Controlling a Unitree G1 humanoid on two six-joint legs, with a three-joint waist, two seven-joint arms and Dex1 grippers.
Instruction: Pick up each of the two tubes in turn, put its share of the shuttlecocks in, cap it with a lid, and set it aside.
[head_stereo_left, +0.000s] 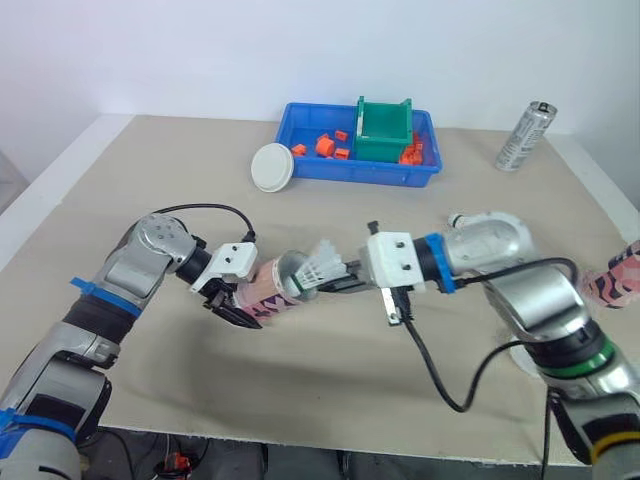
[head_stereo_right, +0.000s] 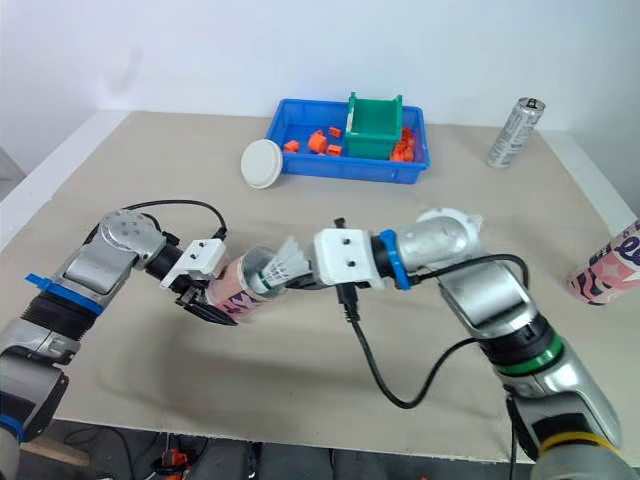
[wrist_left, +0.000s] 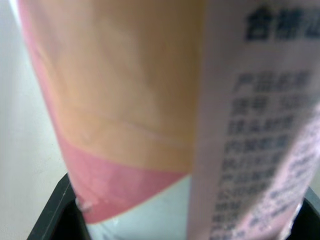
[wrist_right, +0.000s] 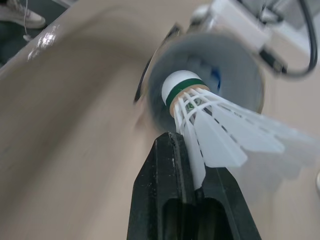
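A pink patterned tube (head_stereo_left: 262, 287) lies sideways above the table, and my left gripper (head_stereo_left: 240, 305) is shut on it. Its open mouth (wrist_right: 220, 60) faces my right gripper (head_stereo_left: 347, 281). That gripper is shut on the feathers of a white shuttlecock (head_stereo_left: 322, 264), whose green-banded cork (wrist_right: 179, 90) points at the mouth, just at the rim. In the left wrist view the tube's wall (wrist_left: 150, 100) sits between the fingers. A second pink tube (head_stereo_right: 606, 274) stands at the table's right edge. A white lid (head_stereo_left: 271, 167) rests by the blue bin.
At the back, a blue bin (head_stereo_left: 310, 168) holds orange parts and a green box (head_stereo_left: 385, 130). A silver can (head_stereo_left: 525, 135) stands at the back right. Something white (head_stereo_right: 468, 217) peeks from behind my right forearm. A black cable (head_stereo_left: 440, 370) hangs from the right wrist.
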